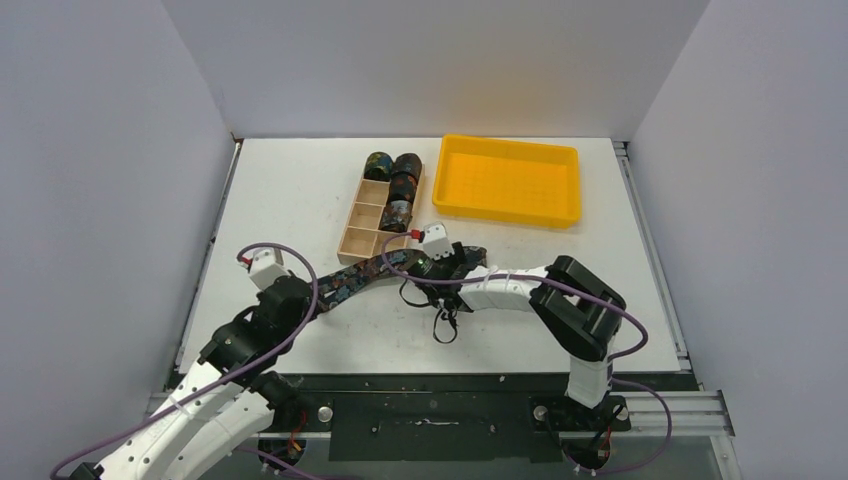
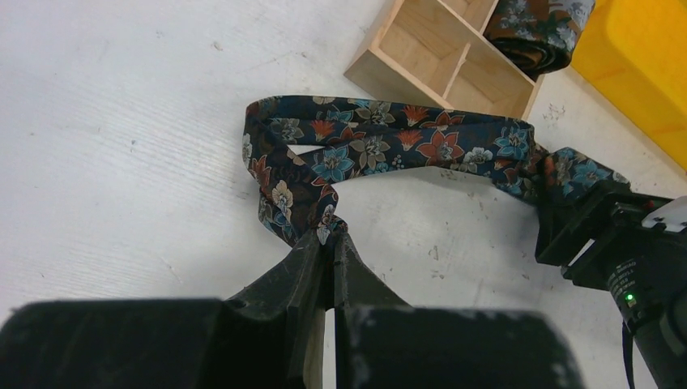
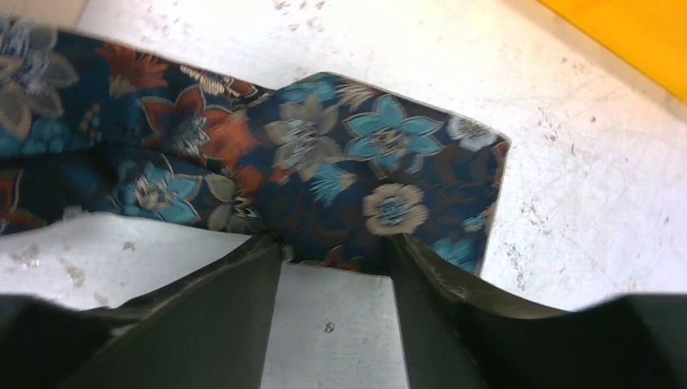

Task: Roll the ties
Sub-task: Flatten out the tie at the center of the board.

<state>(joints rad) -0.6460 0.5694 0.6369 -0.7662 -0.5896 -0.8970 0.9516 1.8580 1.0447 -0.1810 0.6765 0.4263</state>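
Your left gripper (image 2: 330, 240) was pinched tight on one end of the tie (image 2: 389, 142). It lay stretched sideways on the table (image 1: 300, 190) to your right gripper (image 3: 336, 253), jaws wide apart at the other end.

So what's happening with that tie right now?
Both arms are on one unrolled tie lying on the table by the wooden box. The left gripper is pinched shut on it near one end; the right gripper sits open around the other end, not yet clamped. A few rolled ties are already in the box.
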